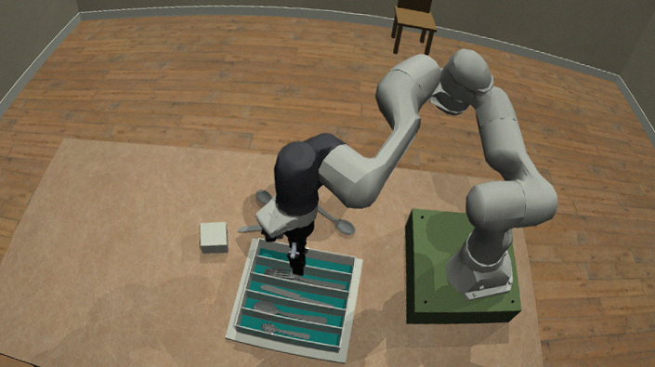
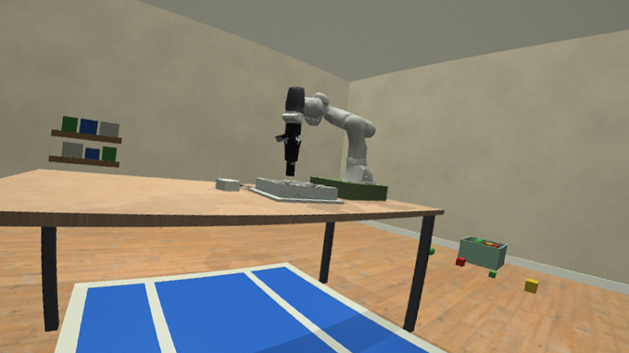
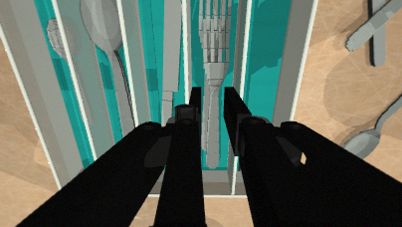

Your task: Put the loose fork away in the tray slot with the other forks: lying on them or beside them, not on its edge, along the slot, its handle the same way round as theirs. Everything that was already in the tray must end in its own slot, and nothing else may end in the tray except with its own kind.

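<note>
Down in the tray's (image 3: 297, 55) second slot, the fork (image 3: 214, 85) lies flat along the channel among the other forks, tines the same way, so I judge it placed. My claw (image 3: 213, 107) hangs over its handle, fingers slightly parted, pinching nothing. Only the side view shows the claw above the tray, and only the top view shows which slot.

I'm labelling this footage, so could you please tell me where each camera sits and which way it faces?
Top: high overhead, tilted down at the table; whole arm and base shown.
Exterior: low in the room, across the table; distant whole arm.
Wrist: on the hand, looking down past the gripper fingers.
Shared: all three show the cutlery tray.
</note>
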Controlling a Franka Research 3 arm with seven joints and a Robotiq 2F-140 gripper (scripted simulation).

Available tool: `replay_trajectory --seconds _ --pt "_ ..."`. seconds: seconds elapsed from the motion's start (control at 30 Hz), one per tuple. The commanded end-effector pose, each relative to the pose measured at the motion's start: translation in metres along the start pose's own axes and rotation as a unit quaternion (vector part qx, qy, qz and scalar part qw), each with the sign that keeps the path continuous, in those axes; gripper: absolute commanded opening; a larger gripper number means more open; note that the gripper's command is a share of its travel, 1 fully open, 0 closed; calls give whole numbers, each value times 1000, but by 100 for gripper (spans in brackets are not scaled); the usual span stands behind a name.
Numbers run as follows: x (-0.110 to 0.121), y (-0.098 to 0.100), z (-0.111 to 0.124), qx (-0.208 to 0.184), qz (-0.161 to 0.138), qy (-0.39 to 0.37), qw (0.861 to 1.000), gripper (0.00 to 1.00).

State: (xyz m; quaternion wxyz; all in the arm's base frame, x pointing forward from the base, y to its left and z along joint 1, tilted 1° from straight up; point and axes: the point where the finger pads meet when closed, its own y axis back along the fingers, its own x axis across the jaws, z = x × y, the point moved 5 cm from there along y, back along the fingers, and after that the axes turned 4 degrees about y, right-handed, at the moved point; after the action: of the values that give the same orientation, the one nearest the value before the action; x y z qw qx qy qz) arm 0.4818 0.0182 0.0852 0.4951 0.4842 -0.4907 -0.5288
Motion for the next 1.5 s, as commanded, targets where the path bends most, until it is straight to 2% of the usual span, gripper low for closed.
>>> replay_trajectory --seconds 0.0,0.33,0.7,0.73,1.47 --pt "2 8 5 -9 3 4 1000 22" --pt "2 44 7 -9 3 4 1000 22" --pt "1 51 8 -9 3 4 1000 22" --pt "1 51 8 -9 3 4 1000 100" --pt "1 51 8 -9 3 4 1000 100"
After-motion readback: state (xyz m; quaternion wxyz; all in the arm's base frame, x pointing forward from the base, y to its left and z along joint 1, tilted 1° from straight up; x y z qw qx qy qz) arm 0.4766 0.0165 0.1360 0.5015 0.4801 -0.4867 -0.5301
